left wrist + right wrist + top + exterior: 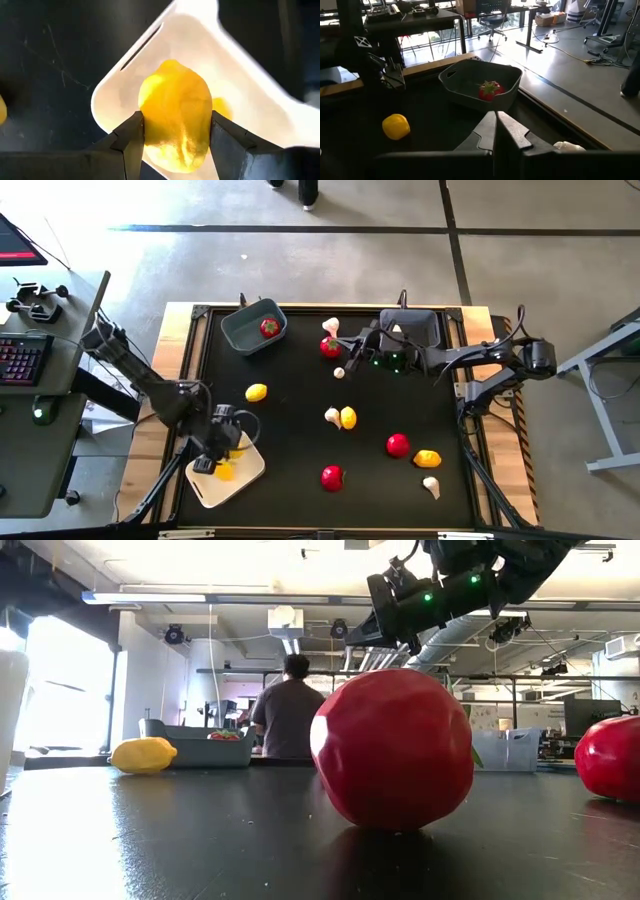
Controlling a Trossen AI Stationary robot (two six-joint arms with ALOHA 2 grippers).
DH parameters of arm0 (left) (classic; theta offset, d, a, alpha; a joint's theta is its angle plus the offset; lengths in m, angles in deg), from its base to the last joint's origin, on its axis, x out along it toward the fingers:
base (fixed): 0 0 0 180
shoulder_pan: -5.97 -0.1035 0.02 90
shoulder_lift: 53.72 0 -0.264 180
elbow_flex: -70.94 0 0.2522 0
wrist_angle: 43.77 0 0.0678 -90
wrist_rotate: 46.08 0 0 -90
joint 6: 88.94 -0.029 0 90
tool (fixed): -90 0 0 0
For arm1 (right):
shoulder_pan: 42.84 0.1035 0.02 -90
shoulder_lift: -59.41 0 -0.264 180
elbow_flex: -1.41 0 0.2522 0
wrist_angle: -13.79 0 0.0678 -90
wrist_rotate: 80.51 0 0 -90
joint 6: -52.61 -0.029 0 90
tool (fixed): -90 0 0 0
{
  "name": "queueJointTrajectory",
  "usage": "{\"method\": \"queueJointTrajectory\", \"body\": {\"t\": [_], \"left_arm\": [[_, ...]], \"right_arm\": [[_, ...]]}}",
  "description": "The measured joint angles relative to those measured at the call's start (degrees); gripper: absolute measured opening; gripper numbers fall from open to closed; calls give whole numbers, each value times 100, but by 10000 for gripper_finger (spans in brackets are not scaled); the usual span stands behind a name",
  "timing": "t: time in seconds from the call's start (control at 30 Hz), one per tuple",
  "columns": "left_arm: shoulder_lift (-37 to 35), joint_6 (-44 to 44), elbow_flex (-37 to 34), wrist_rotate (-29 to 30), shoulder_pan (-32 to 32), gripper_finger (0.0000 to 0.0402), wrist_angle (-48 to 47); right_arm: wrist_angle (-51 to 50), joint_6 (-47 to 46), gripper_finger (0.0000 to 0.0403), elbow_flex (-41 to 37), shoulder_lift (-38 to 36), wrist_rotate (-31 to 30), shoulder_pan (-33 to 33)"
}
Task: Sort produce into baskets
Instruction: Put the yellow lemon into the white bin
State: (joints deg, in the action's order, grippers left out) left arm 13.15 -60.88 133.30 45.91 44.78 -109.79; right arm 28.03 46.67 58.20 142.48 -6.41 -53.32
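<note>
Over the cream tray (250, 470), left gripper (172, 137) is clamped on a lemon (176, 122), its long axis running between the fingers. Far from the tray, right gripper (496, 131) is closed, empty.

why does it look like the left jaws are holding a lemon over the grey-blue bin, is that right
Not quite. The left gripper does hold the lemon, jaws shut on it, but over the cream tray, as the left wrist view shows. The grey-blue bin holds a red piece.
</note>
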Motion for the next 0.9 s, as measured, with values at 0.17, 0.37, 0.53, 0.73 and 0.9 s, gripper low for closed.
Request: {"method": "queueJointTrajectory", "body": {"t": [0.17, 0.37, 0.53, 0.73, 0.9], "left_arm": [[565, -732, -82, -505, -57, 166, 423], [1147, -1232, -87, -729, -99, 166, 606], [1446, -1492, -87, -678, -128, 166, 740], [1632, -1573, -87, -585, -260, 168, 751], [1638, -1483, -84, -583, -280, 198, 738]], "right_arm": [[-6, 1, 2, 0, 0, 0, 0], [-66, 2, 2, 0, 0, 0, 0], [-146, 21, 2, 0, 0, 0, 0], [-169, 91, 2, 0, 0, 0, 0], [-174, 93, 10, 0, 0, 0, 0]]}}
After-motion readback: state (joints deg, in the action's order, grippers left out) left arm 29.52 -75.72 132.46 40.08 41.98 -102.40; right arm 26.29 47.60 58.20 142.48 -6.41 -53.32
